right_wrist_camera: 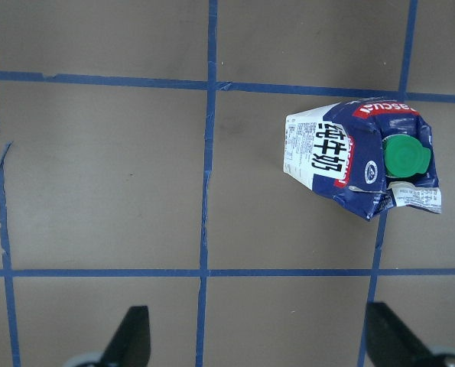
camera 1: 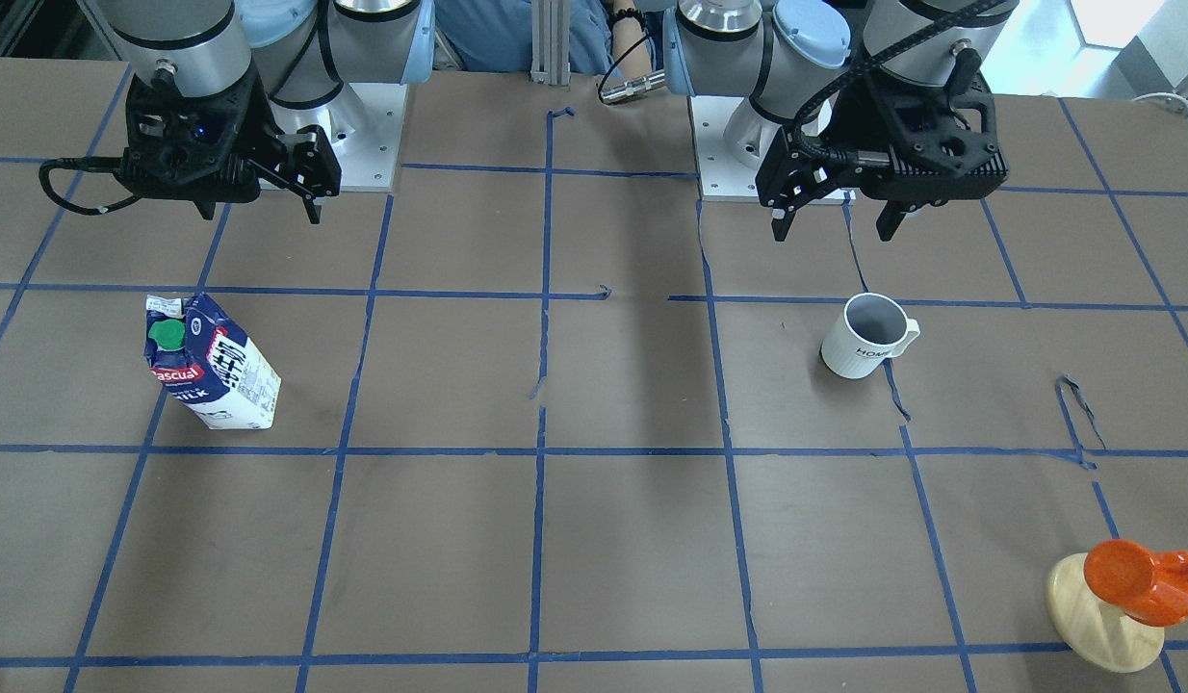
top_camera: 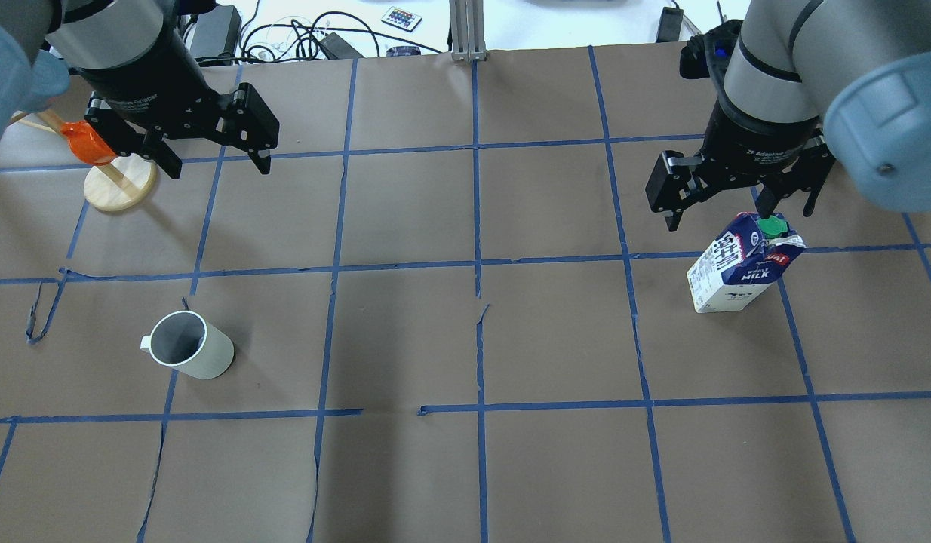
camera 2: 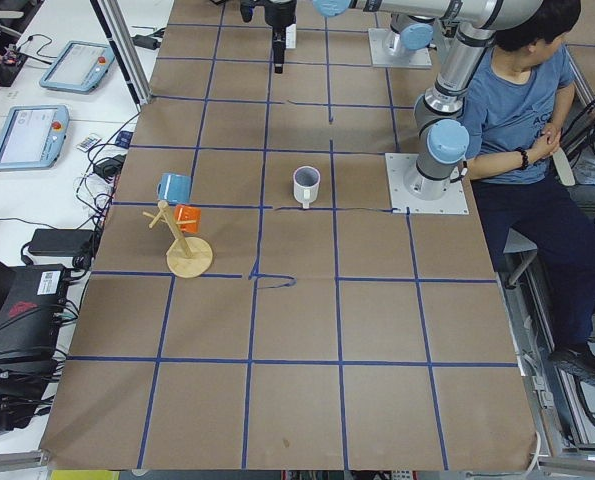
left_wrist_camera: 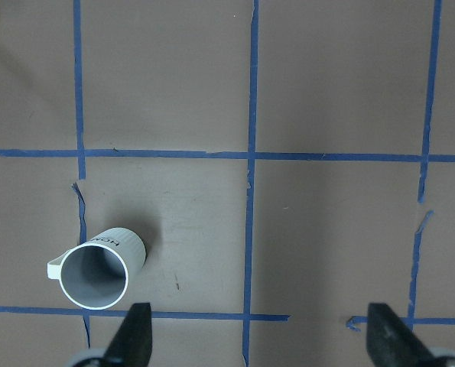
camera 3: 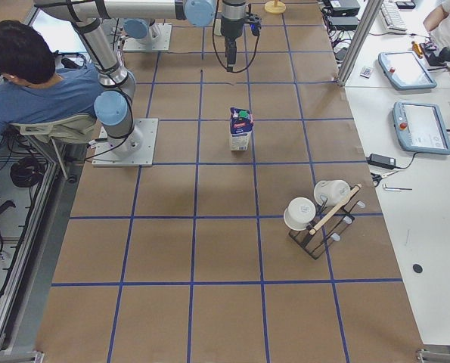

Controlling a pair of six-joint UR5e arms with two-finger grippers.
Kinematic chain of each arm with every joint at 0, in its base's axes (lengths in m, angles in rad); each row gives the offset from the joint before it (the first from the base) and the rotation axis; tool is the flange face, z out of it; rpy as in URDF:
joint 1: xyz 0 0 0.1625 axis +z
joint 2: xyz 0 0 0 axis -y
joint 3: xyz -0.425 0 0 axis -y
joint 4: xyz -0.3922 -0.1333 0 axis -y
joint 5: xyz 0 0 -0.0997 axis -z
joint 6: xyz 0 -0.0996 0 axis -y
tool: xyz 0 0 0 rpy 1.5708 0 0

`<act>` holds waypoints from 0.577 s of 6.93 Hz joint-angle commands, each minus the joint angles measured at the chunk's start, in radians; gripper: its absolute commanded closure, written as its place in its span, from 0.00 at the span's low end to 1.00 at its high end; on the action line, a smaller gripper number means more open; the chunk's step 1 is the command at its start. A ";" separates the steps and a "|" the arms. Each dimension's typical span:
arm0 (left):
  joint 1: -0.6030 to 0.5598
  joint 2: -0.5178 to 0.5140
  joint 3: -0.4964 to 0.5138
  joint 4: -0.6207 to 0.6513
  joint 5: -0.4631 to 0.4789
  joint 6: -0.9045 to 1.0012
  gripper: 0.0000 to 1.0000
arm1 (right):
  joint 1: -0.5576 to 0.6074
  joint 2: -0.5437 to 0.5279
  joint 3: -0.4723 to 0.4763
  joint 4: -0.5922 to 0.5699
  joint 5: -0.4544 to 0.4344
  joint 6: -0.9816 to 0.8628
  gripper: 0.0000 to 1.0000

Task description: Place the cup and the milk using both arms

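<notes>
The white cup [camera 1: 859, 342] stands upright on the brown table, handle out to its side; it also shows in the overhead view [top_camera: 190, 351] and the left wrist view [left_wrist_camera: 97, 267]. My left gripper [camera 1: 833, 231] is open and empty, raised above the table, farther from the robot than the cup in the overhead view [top_camera: 213, 162]. The milk carton [camera 1: 219, 371] stands upright with its green cap on top; it also shows in the overhead view [top_camera: 737, 268] and the right wrist view [right_wrist_camera: 357, 164]. My right gripper [top_camera: 737, 215] is open and empty, raised above the table, higher than the carton's top.
A wooden mug tree [top_camera: 118, 185] with an orange mug [camera 1: 1138, 580] stands at the table's left end, near my left gripper. A rack with white cups [camera 3: 315, 219] stands at the right end. A seated person [camera 2: 517, 100] is behind the robot bases.
</notes>
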 commanded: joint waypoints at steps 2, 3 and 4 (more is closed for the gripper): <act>0.000 -0.001 0.000 0.000 0.000 0.000 0.00 | 0.000 -0.002 -0.002 -0.005 0.002 0.005 0.00; 0.002 -0.003 0.000 0.000 -0.002 0.000 0.00 | -0.001 -0.002 -0.003 -0.005 0.000 0.005 0.00; 0.003 -0.006 0.001 0.000 0.000 0.000 0.00 | -0.001 -0.002 -0.002 -0.005 0.000 0.003 0.00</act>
